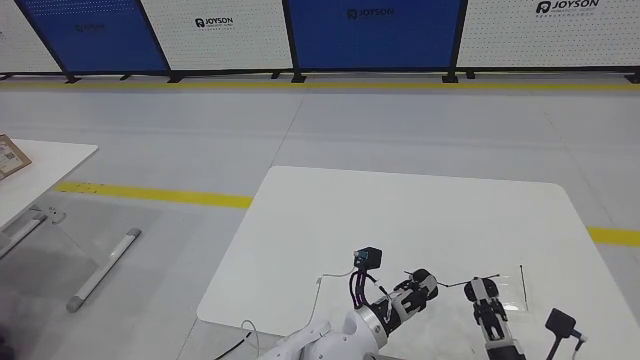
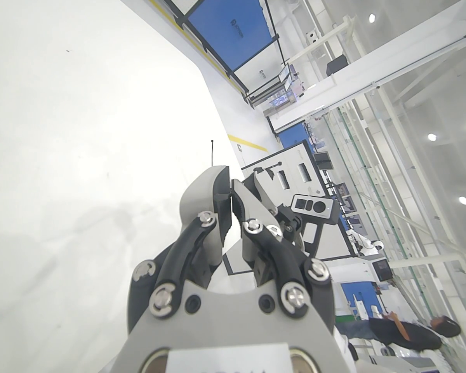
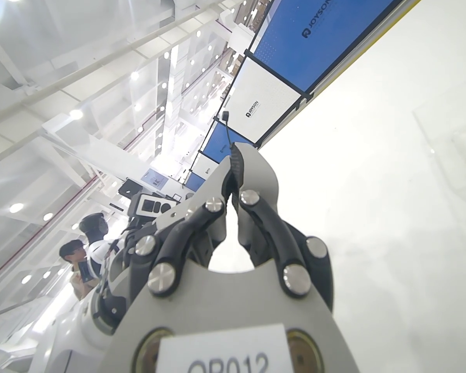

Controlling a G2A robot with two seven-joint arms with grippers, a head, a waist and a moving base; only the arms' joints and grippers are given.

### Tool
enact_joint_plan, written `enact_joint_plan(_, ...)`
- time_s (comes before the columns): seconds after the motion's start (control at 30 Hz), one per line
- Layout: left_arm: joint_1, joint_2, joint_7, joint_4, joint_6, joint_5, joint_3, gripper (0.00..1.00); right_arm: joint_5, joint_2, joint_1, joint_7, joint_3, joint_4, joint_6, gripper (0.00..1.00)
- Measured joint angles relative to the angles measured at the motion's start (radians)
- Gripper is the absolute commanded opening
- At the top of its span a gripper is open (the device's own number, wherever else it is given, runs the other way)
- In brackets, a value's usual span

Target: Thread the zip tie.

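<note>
A thin black zip tie (image 3: 228, 129) sticks out of my right gripper (image 3: 233, 164), which is shut on its strap, with the small head free past the fingertips. In the top view the right gripper (image 1: 482, 288) hovers near the white table's (image 1: 400, 220) front edge. The tie (image 1: 455, 283) reaches from it toward my left gripper (image 1: 428, 282). The left gripper (image 2: 231, 190) is shut, fingertips pressed together, right beside the right gripper's fingers (image 2: 262, 182). I cannot tell whether it pinches anything. A second black zip tie (image 1: 522, 285) (image 2: 212, 153) lies flat on the table just beyond the right gripper.
A clear plastic sheet (image 3: 450, 137) lies on the table near the loose tie. Both grippers sit close to the table's front edge, with broad bare tabletop behind them. Another white table (image 1: 40, 165) stands far off to the left across the floor.
</note>
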Motion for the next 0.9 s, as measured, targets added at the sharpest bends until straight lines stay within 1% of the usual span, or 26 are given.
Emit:
enact_joint_plan(0.17,0.000,0.000,0.000,0.000,0.000,0.000,0.000,0.00,-0.001,-0.001,0.003,-0.002,-0.002,0.002,-0.002,0.00)
enact_joint_plan(0.43,0.000,0.000,0.000,0.000,0.000,0.000,0.000,0.00,0.017,-0.001,-0.013,-0.003,0.016,-0.011,-0.020,0.00)
enact_joint_plan(0.63,0.000,0.000,0.000,0.000,0.000,0.000,0.000,0.00,-0.003,-0.003,-0.004,0.001,0.005,-0.005,-0.002,0.00)
enact_joint_plan(0.9,0.000,0.000,0.000,0.000,0.000,0.000,0.000,0.00,-0.019,-0.005,0.000,0.004,-0.003,-0.001,0.004,0.00)
